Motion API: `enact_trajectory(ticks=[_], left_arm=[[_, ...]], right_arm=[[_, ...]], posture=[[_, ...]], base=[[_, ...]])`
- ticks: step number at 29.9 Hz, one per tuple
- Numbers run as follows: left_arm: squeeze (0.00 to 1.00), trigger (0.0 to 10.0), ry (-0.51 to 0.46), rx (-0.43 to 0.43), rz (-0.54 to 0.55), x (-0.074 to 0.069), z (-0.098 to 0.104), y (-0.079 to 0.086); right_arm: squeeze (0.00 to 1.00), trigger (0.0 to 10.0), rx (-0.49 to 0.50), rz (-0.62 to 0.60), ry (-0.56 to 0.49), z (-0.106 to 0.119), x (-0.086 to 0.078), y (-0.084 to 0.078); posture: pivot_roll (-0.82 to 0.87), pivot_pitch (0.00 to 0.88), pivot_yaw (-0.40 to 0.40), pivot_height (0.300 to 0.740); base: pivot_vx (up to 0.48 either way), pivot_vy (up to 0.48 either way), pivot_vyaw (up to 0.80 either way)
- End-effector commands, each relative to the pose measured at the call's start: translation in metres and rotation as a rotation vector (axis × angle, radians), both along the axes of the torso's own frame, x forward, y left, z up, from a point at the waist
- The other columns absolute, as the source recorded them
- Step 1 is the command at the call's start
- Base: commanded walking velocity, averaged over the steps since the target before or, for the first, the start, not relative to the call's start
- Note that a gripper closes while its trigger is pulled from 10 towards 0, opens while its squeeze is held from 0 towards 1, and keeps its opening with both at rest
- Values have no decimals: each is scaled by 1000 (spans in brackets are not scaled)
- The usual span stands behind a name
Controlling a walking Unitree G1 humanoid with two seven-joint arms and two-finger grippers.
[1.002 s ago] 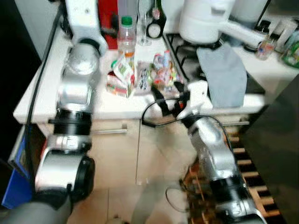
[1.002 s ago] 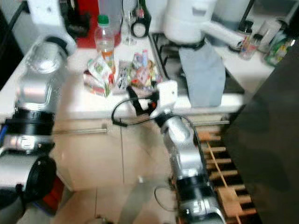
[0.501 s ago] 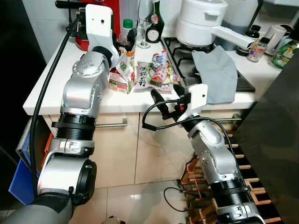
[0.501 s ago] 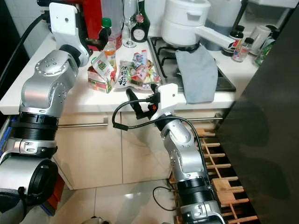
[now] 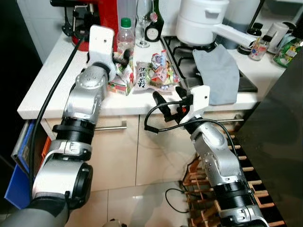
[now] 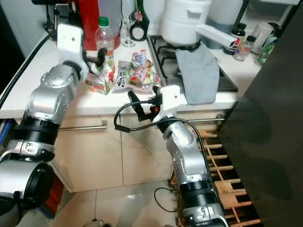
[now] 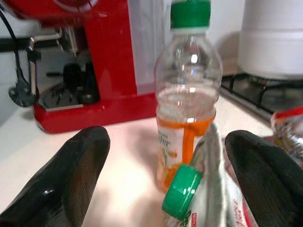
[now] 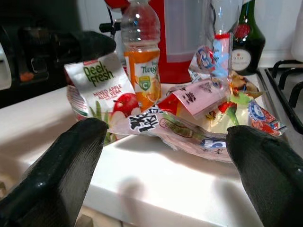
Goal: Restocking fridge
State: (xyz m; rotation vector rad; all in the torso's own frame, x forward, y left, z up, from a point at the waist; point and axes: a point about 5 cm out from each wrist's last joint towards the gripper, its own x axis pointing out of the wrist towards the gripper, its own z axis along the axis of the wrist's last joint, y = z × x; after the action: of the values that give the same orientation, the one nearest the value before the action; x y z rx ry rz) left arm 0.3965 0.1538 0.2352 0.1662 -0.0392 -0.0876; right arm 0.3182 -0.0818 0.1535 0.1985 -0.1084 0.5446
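White countertop is shown bearing the groceries. A Peel Fresh juice carton — labelled "mixed apple", green-capped — is seen leaning beside a clear Twist bottle holding a little orange drink, with a heap of snack packets just to its right. The left gripper is held at the carton, fingers spread wide to either side of its cap, nothing clasped; whether the carton is touched cannot be told. The right gripper is poised off the counter's front edge — fingers wide apart, empty, directed at the packets. Behind stand a red appliance, a dark bottle, a white pot on the hob and a grey cloth.
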Motion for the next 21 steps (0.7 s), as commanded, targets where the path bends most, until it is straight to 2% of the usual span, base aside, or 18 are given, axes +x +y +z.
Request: enact_trajectory(ticks=[1, 7, 9, 10, 11, 12, 15, 17, 18, 21], left_arm=[[0, 10000, 2, 3, -16, 0, -1, -5], [0, 10000, 37, -25, -35, 3, -10, -7], [0, 10000, 62, -10, -26, 4, -16, -6], [0, 4667, 74, -8, -26, 4, -20, -4], [0, 4667, 74, -8, -26, 4, -20, -4], [0, 0, 90, -11, -19, 5, -25, -2], [0, 0, 122, -43, -23, 6, -40, 0], [0, 0, 116, -61, -22, 7, -43, -1], [0, 0, 125, -117, 8, 9, -48, 1], [0, 0, 86, -152, 17, 11, -41, -1]], right_arm=[[0, 10000, 6, -4, -2, 2, -1, -4], [0, 10000, 3, -3, -1, 2, 0, -4], [0, 10000, 2, -1, -1, 2, 0, -4], [0, 10000, 2, 0, 0, 2, 0, -4], [0, 10000, 2, 0, 0, 2, 0, -4], [0, 10000, 1, 0, 0, 2, 0, -4], [0, 10000, 2, 1, 5, 1, 1, -4], [0, 10000, 3, 2, 7, 1, 1, -4], [0, 10000, 2, 5, 10, 1, 2, -3], [0, 10000, -1, 5, 7, 1, 3, -3]], posture=[[-32, 0, -31, 740], [-32, 0, -34, 740], [-32, 0, -34, 740], [-32, 0, -34, 740], [-32, 0, -34, 740], [-32, 0, -32, 740], [-28, 0, -30, 740], [-26, 0, -30, 740], [-25, 0, -30, 740], [-46, 0, -26, 740]], base=[[0, 0, 0], [0, 0, 0], [0, 0, 0], [0, 0, 0], [0, 0, 0], [0, 0, 0], [0, 0, 0], [0, 0, 0], [0, 0, 0], [0, 0, 0]])
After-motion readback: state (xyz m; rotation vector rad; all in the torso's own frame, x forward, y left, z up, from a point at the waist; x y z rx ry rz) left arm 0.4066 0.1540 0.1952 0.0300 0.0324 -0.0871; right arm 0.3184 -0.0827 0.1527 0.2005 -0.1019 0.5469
